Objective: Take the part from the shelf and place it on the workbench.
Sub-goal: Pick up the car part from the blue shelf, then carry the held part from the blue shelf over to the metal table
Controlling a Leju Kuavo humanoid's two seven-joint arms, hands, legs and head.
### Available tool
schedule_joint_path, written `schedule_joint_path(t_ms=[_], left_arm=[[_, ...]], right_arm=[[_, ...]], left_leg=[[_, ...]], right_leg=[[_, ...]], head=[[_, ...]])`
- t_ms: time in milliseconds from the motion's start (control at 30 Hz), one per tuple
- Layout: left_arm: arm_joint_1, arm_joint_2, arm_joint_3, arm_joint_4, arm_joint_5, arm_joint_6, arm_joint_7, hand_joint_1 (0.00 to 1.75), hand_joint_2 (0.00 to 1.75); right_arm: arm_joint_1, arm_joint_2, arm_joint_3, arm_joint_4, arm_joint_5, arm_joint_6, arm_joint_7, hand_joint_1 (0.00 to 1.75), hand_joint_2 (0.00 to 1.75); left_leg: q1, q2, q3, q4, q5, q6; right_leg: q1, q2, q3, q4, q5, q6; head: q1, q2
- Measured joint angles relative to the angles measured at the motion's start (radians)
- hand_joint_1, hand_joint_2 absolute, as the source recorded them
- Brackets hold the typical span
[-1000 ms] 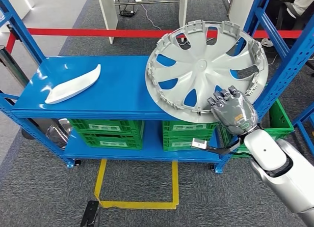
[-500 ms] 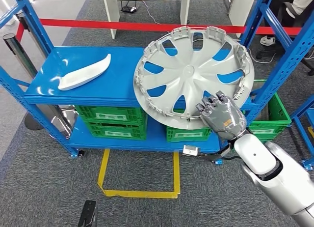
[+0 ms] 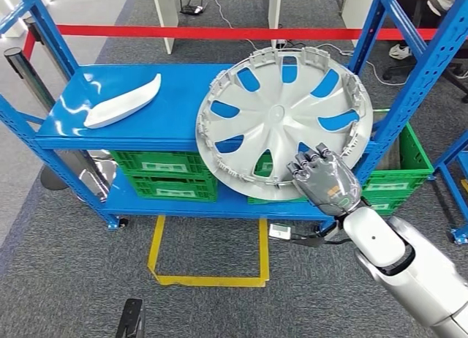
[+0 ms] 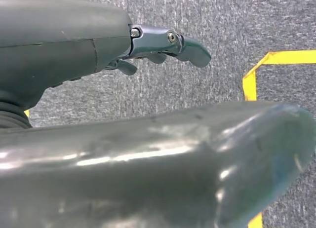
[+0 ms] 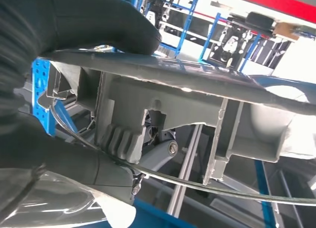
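The part is a large silver hubcap, tilted, with its near edge hanging out past the front of the blue shelf. My right hand grips its lower right rim. In the right wrist view, the dark fingers lie over the grey ribbed rim, with the thumb beneath it. My left hand hangs over the grey carpet with its fingers stretched out and holds nothing.
A white curved part lies on the shelf's left side. Green crates fill the lower level. Blue uprights stand right of the hubcap. Yellow tape marks the carpet in front, and a red barrier runs behind.
The view has shifted. The hubcap, held in my right hand, has come out toward me, and its near edge now overhangs the shelf front and covers the crates.
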Motion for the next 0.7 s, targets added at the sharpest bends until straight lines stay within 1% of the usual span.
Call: schedule_joint_path(t_ms=[33,100,133,167,200,233,267,300,333,367,467,600,700], left_arm=[[0.000,0.002,0.000,0.000,0.000,0.000,0.003,0.00,0.00],[0.000,0.004,0.001,0.000,-0.001,0.001,0.009,0.00,0.00],[0.001,0.004,0.002,0.000,-0.001,0.001,0.012,0.00,0.00],[0.002,0.004,0.004,0.000,-0.001,0.001,0.013,0.00,0.00],[0.003,0.005,0.005,0.000,-0.002,0.001,0.013,0.00,0.00],[0.003,0.005,0.005,0.000,-0.002,0.001,0.014,0.00,0.00],[0.003,0.006,0.006,0.000,-0.003,0.001,0.014,0.00,0.00],[0.003,0.007,0.006,0.000,-0.003,0.001,0.014,0.00,0.00],[0.003,0.007,0.007,0.000,-0.004,0.002,0.014,0.00,0.00],[0.002,0.007,0.007,0.000,-0.004,0.002,0.015,0.00,0.00],[0.003,0.007,0.007,0.000,-0.009,0.004,0.020,0.00,0.00],[0.004,0.008,0.007,0.000,-0.015,0.007,0.029,0.00,0.00],[0.004,0.009,0.007,0.000,-0.019,0.008,0.033,0.00,0.00]], right_arm=[[0.000,0.004,0.000,0.000,0.001,0.000,0.001,1.75,1.75],[-0.001,0.011,0.002,0.002,0.004,0.000,0.003,1.75,1.75],[0.000,0.013,0.004,0.002,0.005,0.000,0.003,1.75,1.75],[0.001,0.014,0.006,0.003,0.006,0.001,0.003,1.75,1.75],[0.002,0.014,0.008,0.004,0.006,0.001,0.003,1.75,1.75],[0.002,0.015,0.008,0.004,0.006,0.001,0.003,1.75,1.75],[0.001,0.016,0.008,0.004,0.006,0.001,0.003,1.75,1.75],[0.000,0.018,0.008,0.004,0.007,0.001,0.003,1.75,1.75],[-0.002,0.019,0.008,0.004,0.007,0.001,0.003,1.75,1.75],[-0.002,0.021,0.008,0.004,0.007,0.001,0.004,1.75,1.75],[-0.002,0.023,0.009,0.005,0.007,0.001,0.003,1.75,1.75],[-0.005,0.028,0.009,0.005,0.007,0.001,0.003,1.75,1.75],[-0.005,0.031,0.009,0.005,0.008,0.001,0.003,1.75,1.75]], left_leg=[[0.003,-0.001,-0.020,0.046,-0.029,-0.007],[0.008,-0.001,-0.077,0.182,-0.093,-0.018],[0.011,-0.001,-0.100,0.235,-0.109,-0.020],[0.012,-0.001,-0.109,0.256,-0.105,-0.022],[0.014,-0.001,-0.100,0.236,-0.083,-0.022],[0.015,-0.001,-0.074,0.179,-0.046,-0.020],[0.015,-0.002,-0.041,0.107,-0.010,-0.018],[0.015,-0.003,-0.012,0.042,0.016,-0.014],[0.014,-0.003,0.008,-0.005,0.029,-0.011],[0.014,-0.004,0.015,-0.027,0.030,-0.010],[0.012,-0.006,0.009,-0.036,0.030,-0.008],[0.008,-0.007,0.004,-0.036,0.035,0.000],[0.006,-0.007,0.002,-0.035,0.037,0.005]], right_leg=[[-0.002,-0.001,0.000,-0.002,0.003,-0.004],[-0.002,0.000,-0.003,-0.002,0.005,-0.007],[-0.002,0.000,-0.004,-0.002,0.005,-0.008],[-0.002,0.000,-0.004,-0.001,0.005,-0.008],[-0.002,0.000,-0.004,-0.001,0.005,-0.007],[-0.002,0.000,-0.004,0.000,0.005,-0.007],[-0.002,0.001,-0.004,0.000,0.006,-0.006],[0.000,0.002,-0.006,0.002,0.007,-0.003],[0.002,0.003,-0.010,0.004,0.008,0.000],[0.004,0.004,-0.015,0.006,0.009,0.001],[0.005,0.003,-0.024,0.006,0.013,0.002],[0.002,0.002,-0.024,-0.004,0.023,0.013],[0.000,0.002,-0.025,-0.007,0.027,0.019]], head=[[-0.002,0.000],[-0.005,0.000],[-0.005,0.000],[-0.005,0.000],[-0.005,0.000],[-0.005,0.000],[-0.005,0.000],[-0.004,0.000],[-0.004,0.000],[-0.003,0.000],[-0.002,0.000],[-0.002,0.000],[-0.002,0.000]])
